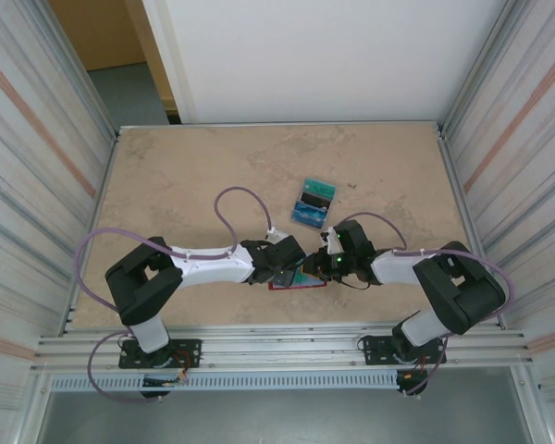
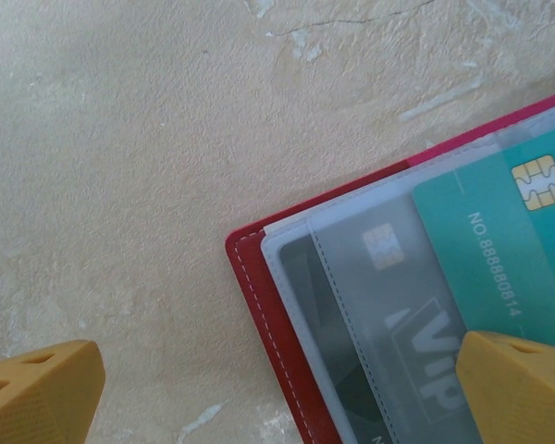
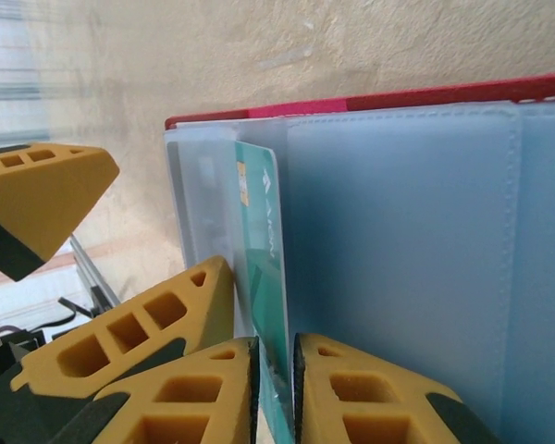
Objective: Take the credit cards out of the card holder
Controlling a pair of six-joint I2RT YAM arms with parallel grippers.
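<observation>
The red card holder [image 1: 296,285] lies open at the near middle of the table [image 1: 166,185]. The left wrist view shows white stitching [image 2: 262,319], frosted pockets [image 2: 351,277], a teal card [image 2: 499,240] with a chip and a dark VIP card [image 2: 416,361], with the left gripper [image 2: 277,398] spread wide above. The right wrist view shows the right gripper [image 3: 277,361] pinching the teal card's edge. From above, cards [image 1: 311,205] lie in a tray farther back.

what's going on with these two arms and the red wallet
The right gripper is pinching a teal card that sits in a clear sleeve of the open red wallet, apparently to pull it out. The left gripper hangs open beside it, one finger over the wallet. Further back on the table, cards already lie in a tray.
</observation>
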